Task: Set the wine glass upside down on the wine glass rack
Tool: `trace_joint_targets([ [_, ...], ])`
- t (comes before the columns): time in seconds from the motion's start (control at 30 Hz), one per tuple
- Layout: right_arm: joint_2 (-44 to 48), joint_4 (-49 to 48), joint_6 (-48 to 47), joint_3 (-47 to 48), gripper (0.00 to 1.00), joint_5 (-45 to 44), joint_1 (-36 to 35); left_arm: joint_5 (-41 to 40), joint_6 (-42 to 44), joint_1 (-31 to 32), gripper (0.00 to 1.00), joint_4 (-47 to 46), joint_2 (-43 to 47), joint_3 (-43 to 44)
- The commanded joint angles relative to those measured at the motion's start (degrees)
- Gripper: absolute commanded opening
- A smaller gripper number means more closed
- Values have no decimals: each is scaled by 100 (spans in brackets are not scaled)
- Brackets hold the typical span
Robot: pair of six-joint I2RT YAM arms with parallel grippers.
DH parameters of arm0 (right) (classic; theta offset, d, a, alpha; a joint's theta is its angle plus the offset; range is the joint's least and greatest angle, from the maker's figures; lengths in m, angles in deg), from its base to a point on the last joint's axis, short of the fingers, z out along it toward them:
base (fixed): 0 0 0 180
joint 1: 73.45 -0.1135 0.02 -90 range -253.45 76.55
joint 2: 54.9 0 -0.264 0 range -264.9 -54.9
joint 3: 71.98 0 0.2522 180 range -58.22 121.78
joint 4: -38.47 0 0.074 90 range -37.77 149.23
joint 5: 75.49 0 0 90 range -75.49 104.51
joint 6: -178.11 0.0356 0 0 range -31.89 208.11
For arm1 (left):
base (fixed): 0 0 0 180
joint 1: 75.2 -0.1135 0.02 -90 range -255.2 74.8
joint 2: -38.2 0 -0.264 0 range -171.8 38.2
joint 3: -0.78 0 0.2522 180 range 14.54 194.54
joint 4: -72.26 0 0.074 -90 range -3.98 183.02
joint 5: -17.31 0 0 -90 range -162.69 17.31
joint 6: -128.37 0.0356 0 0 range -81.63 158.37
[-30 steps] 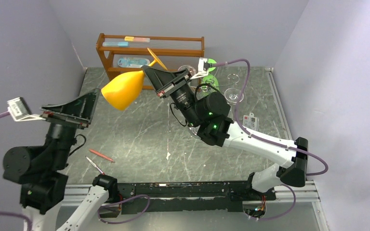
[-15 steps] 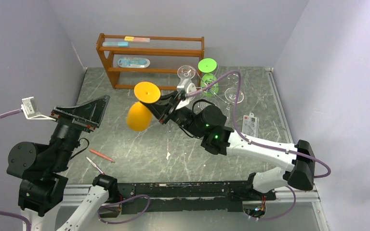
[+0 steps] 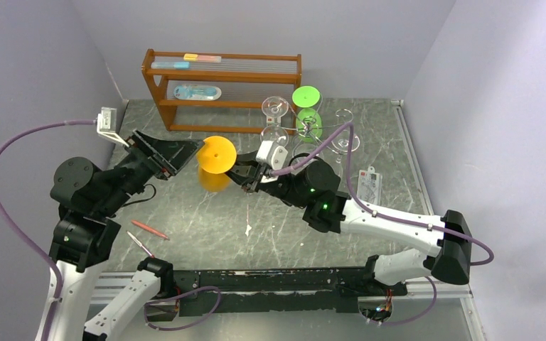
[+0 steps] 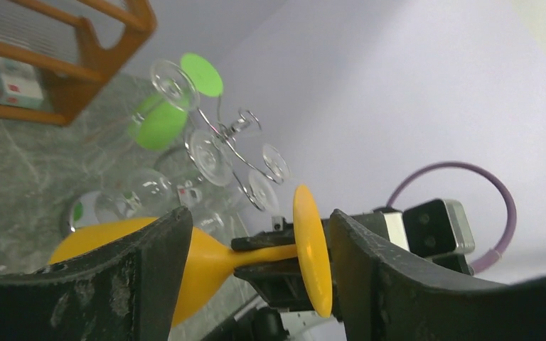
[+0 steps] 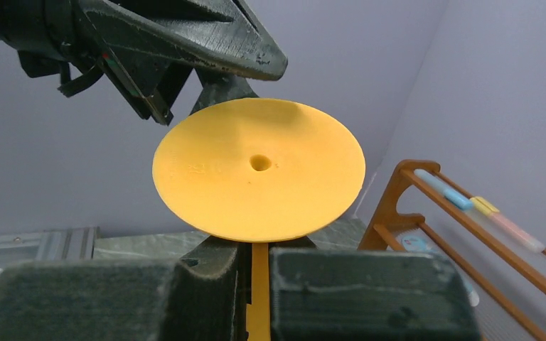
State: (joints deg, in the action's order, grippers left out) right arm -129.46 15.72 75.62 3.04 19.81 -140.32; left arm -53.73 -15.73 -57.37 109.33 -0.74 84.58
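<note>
Top external shows the right gripper (image 3: 242, 172) clamped on the stem of the orange wine glass (image 3: 217, 154), foot up, the left gripper (image 3: 193, 149) with jaws apart either side of it, seemingly a regrip, after which the glass needs hooking onto the wine glass rack (image 3: 311, 135) just beyond the right gripper.

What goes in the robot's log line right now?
right gripper: shut on orange glass stem; left gripper: open, near glass; glass: foot up; rack: glass not on it

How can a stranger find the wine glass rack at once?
On the far side of the marbled table, right of the wooden shelf, stands the wine glass rack. Unlike the shelf, it is thin chrome wire, holding clear glasses and one green glass.
</note>
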Motion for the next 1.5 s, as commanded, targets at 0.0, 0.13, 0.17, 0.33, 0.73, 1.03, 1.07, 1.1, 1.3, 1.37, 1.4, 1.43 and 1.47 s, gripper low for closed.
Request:
trace_joint_targets([
  [0.0, 61, -135, -230, -45, 0, 112, -3, 1092, -179, -33, 74, -440, -3, -59],
  [0.13, 26, -135, -166, -30, 0, 103, -7, 1191, -111, -33, 71, -351, -3, -52],
  [0.17, 11, -125, -152, -15, 0, 103, -7, 1215, -113, -33, 66, -320, -8, -71],
  [0.33, -77, -40, -155, 76, 0, 94, -2, 1438, -86, -33, 41, -180, -80, -153],
  [0.73, 99, 849, 24, 213, 32, 891, -1, 670, 101, -33, 5, 182, 81, 35],
  [1.03, 635, 1759, 1174, 376, 61, 1073, 7, -244, 232, -33, 5, 264, 435, 84],
  [1.07, 658, 1806, 1566, 435, 61, 914, 1, -224, 206, -33, 5, 237, 451, 29],
  [1.1, 676, 1861, 1948, 509, 61, 753, 7, -193, 201, -33, 5, 205, 462, -18],
  [1.3, 531, 2433, 4014, 1111, 60, -379, 7, 10, 6, -38, 5, -113, 619, -294],
  [1.37, 493, 2571, 4391, 1213, 59, -514, 5, 56, -28, -33, 5, -151, 648, -331],
  [1.4, 469, 2582, 4520, 1247, 59, -515, 3, 75, -30, -33, 5, -151, 662, -327],
  [1.43, 438, 2598, 4627, 1300, 58, -506, 13, 91, -37, -33, 5, -148, 682, -336],
  [1.47, 396, 2646, 4699, 1366, 58, -504, 16, 90, -46, -33, 5, -162, 715, -347],
])
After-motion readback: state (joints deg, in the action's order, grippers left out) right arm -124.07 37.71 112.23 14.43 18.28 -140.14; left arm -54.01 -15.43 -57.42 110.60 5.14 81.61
